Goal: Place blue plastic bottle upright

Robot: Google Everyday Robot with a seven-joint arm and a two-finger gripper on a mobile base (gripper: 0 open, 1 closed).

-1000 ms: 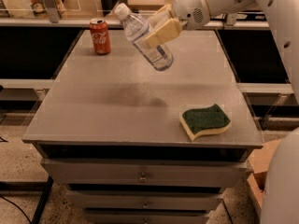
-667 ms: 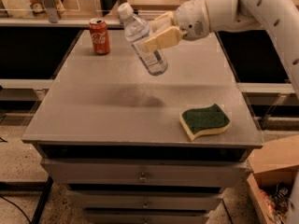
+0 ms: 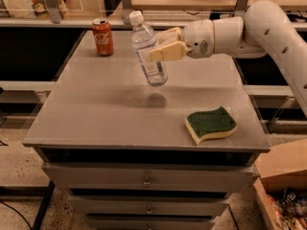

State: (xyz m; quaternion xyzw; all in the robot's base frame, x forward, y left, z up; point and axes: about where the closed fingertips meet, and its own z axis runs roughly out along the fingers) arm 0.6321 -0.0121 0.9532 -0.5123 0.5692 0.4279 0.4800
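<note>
Grey sheet metal forms the wide bench top (image 3: 96, 123), hard and smooth, so we judge that a light container let go above it would bounce or tip over. A white robot arm (image 3: 268, 28) reaches in from over the right edge. It carries the clear, bluish plastic bottle (image 3: 149, 56) with a white screw cap in the air over the middle of the bench, somewhat nearer the far edge. The base hangs clear of the top, with a shadow beneath it. The tan two-finger gripper (image 3: 160, 43) is clamped across the bottle's labelled middle.

We see two risks. A release at this lean would drop it onto its side and send it rolling toward the left edge. The thin wall could also slip or swivel between the fingers as the base touches down.

The green-and-yellow sponge (image 3: 211, 123) near the front right corner and the red soda can (image 3: 102, 37) near the far left corner both sit well apart from it.

The bottle's long axis runs close to vertical but is tilted. Its cap is up and leans toward the far left corner, and its base points down toward the front right.
</note>
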